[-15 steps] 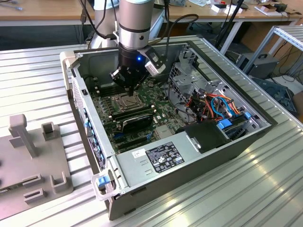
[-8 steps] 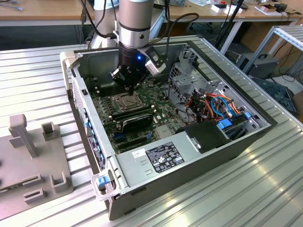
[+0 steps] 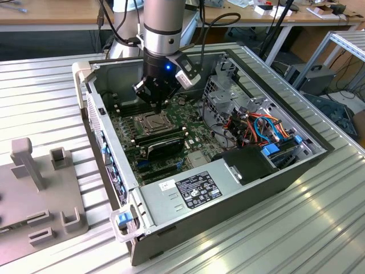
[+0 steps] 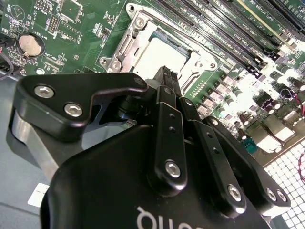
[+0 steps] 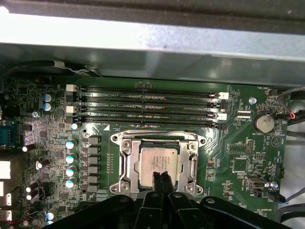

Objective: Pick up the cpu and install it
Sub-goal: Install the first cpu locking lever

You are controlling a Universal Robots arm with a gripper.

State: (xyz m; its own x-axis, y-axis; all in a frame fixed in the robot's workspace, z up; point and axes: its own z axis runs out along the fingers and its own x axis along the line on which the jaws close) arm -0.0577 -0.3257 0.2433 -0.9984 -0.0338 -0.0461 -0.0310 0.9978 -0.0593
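the arm hangs over an open computer case [image 3: 251,188] that lies on a ribbed metal table [image 3: 45,97], its gripper [image 3: 153,96] lowered just above the green motherboard [image 3: 191,128]. in the first wrist view the gripper [image 5: 162,177] has its two black fingertips [image 5: 157,180] pressed together with no gap between them and nothing held, their ends over the near edge of the cpu [image 5: 155,163]. the cpu, a dull silver square, lies flat inside the square metal socket frame [image 5: 126,160], whose bracket surrounds it on all sides. in the second wrist view the cpu [image 4: 159,57] appears as a pale square in the socket frame [image 4: 128,40] just past the closed black fingers [image 4: 167,81]; whether the tips touch the chip cannot be told. beyond the socket run the long black memory slots [image 5: 147,107], and a round coin battery [image 5: 263,122] sits on the board well apart from the socket. in the exterior view a power supply [image 3: 188,191] fills the near end of the case, blue and orange cables [image 3: 265,128] crowd toward the exterior view's right, and a grey fixture block [image 3: 34,194] stands on the table at the exterior view's left.
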